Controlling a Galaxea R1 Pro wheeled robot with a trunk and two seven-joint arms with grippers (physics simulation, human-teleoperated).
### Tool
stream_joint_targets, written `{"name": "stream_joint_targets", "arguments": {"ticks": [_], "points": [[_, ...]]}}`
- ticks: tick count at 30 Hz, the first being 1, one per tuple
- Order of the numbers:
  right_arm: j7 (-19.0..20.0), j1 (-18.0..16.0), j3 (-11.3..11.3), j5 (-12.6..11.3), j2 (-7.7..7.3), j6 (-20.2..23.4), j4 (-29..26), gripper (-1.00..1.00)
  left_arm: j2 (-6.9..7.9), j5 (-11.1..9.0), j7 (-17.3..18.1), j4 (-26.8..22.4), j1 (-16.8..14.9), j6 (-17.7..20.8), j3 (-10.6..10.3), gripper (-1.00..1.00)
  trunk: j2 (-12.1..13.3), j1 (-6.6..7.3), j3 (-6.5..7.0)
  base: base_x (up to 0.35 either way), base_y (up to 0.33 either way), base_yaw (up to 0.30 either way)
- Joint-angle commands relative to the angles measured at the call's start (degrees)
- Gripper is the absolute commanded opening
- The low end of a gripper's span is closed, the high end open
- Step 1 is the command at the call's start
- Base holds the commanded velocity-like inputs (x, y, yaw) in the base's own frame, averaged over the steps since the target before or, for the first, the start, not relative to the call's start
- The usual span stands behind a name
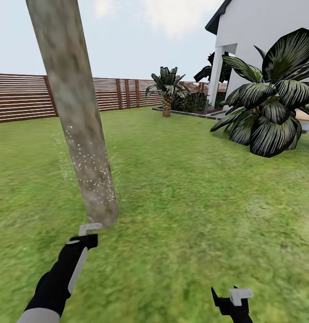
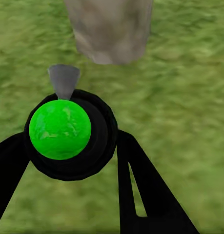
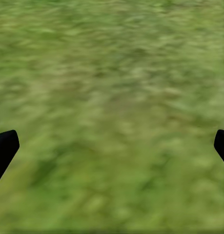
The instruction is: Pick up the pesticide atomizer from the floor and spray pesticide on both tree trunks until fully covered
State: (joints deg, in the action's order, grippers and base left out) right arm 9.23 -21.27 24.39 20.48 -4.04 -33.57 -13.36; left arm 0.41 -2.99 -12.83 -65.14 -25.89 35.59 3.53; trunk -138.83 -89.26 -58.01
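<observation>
The left gripper (image 1: pixel 85 235) is reaching forward and low toward the base of the tree trunk (image 1: pixel 78 112), and in the left wrist view its two black fingers (image 2: pixel 141 190) are clamping the pesticide atomizer (image 2: pixel 68 134) — a round dark body seen end-on, with a bright green dome on top and a small grey nozzle pointing ahead. The nozzle is aiming straight at the foot of the trunk (image 2: pixel 112 29), which is standing just beyond it with a narrow strip of lawn (image 1: pixel 195 188) showing between the two, so they are near but apart. In the head view the trunk is rising from just ahead of the left arm and leaning slightly away to the upper left; its long axis is running nearly upright, while the bottle is pointing roughly level at its lowest part. Pale specks are dotting the lower stretch of the bark, and the upper stretch is looking bare — by my judgement the covering is partial, and the coming move is calling for the nozzle to be tilted or lifted along that upright axis. The right gripper (image 1: pixel 233 300) is hanging low at the robot's right, well apart from the trunk, its fingers (image 3: pixel 4 146) spread wide over the grass (image 3: pixel 112 107) and holding nothing. The left arm is plainly the nearer one.
</observation>
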Motion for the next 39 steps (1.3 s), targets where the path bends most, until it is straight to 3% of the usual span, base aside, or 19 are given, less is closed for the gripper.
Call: {"name": "stream_joint_targets", "arguments": {"ticks": [1, 4, 6, 8, 11, 15, 19, 28, 30, 32, 34, 35, 36, 39], "points": [[0.0, 0.0, 0.0, 0.0, 0.0, 0.0, 0.0, 1.0, -0.01, 0.0, 0.0, 0.1, 0.0, -0.1, -0.1, -1.0, 0.0, 0.0, 0.0, 0.0, 0.0, 0.0], [0.0, 0.0, 0.0, 0.0, 0.0, 0.0, 0.0, 1.0, 0.01, 0.1, 2.0, 1.7, 0.5, -4.5, -1.4, -1.0, 0.0, 0.0, 0.0, -0.006, 0.0, 0.0], [0.1, 0.0, 0.0, 0.0, 0.0, 0.0, 0.0, 1.0, 0.38, 0.3, 6.8, 3.7, 1.3, -9.0, -4.0, -1.0, 0.0, 0.0, 0.0, -0.136, 0.031, -0.069], [0.1, 0.0, 0.0, 0.0, 0.0, 0.0, 0.0, 1.0, 0.89, 0.9, 11.6, 5.6, 1.5, -11.9, -5.3, -1.0, 0.0, 0.0, 0.0, -0.26, 0.106, -0.195], [0.1, 0.0, 0.0, 0.0, 0.0, 0.0, 0.0, 1.0, 1.21, 1.9, 17.2, 7.3, 1.6, -15.6, -5.7, -1.0, 0.0, 0.0, 0.0, -0.298, 0.142, -0.275], [0.1, 0.0, 0.0, 0.0, 0.0, 0.0, 0.0, 1.0, 1.26, 2.7, 24.5, 8.5, 1.6, -16.8, -5.8, -1.0, 0.0, 0.0, 0.0, -0.306, 0.158, -0.295], [0.1, 0.0, 0.0, 0.0, 0.0, 0.1, 0.1, 1.0, 1.1, 7.4, 25.6, 9.8, 1.6, -18.6, -6.4, -1.0, 0.0, 0.0, 0.0, -0.307, 0.169, -0.289], [0.1, 0.0, -0.2, 0.0, 0.17, 0.1, -0.7, 1.0, 1.65, 9.5, 26.9, 10.6, 2.9, -19.7, -7.1, -1.0, 0.0, 0.0, 0.0, -0.291, 0.147, -0.041], [0.6, -0.1, -2.5, 0.1, 0.19, 0.3, -3.2, 1.0, 3.1, 13.6, 31.1, 11.6, 3.6, -19.7, -7.2, -1.0, 0.0, 0.0, 0.0, -0.068, 0.022, 0.0], [3.5, -1.1, -9.5, 1.5, 1.44, 0.7, -5.3, 1.0, 3.9, 20.3, 35.0, 14.4, 3.8, -19.8, -7.2, -1.0, 0.0, 0.0, 0.0, -0.018, 0.006, 0.0], [7.5, -3.3, -18.7, 3.4, 3.65, 3.9, -6.0, 1.0, 4.15, 24.8, 36.8, 16.8, 3.8, -20.8, -7.2, -1.0, 0.0, 0.0, 0.0, -0.004, 0.001, 0.0], [11.1, -4.3, -22.2, 3.7, 4.09, 6.4, -6.2, 1.0, 4.11, 25.7, 38.6, 18.1, 3.8, -22.5, -7.5, -1.0, 0.0, 0.0, 0.0, -0.001, 0.0, 0.0], [13.4, -4.6, -23.1, 3.8, 4.2, 7.1, -6.3, 1.0, 4.1, 26.0, 39.9, 18.5, 3.8, -23.0, -8.1, -1.0, 0.0, 0.0, 0.0, 0.0, 0.0, 0.0], [25.0, -5.4, -24.5, 4.1, 4.32, 8.4, -8.3, 1.0, 3.99, 26.3, 44.7, 19.4, 3.4, -23.9, -14.7, -1.0, 0.0, 0.0, 0.0, 0.0, 0.0, 0.0]]}}
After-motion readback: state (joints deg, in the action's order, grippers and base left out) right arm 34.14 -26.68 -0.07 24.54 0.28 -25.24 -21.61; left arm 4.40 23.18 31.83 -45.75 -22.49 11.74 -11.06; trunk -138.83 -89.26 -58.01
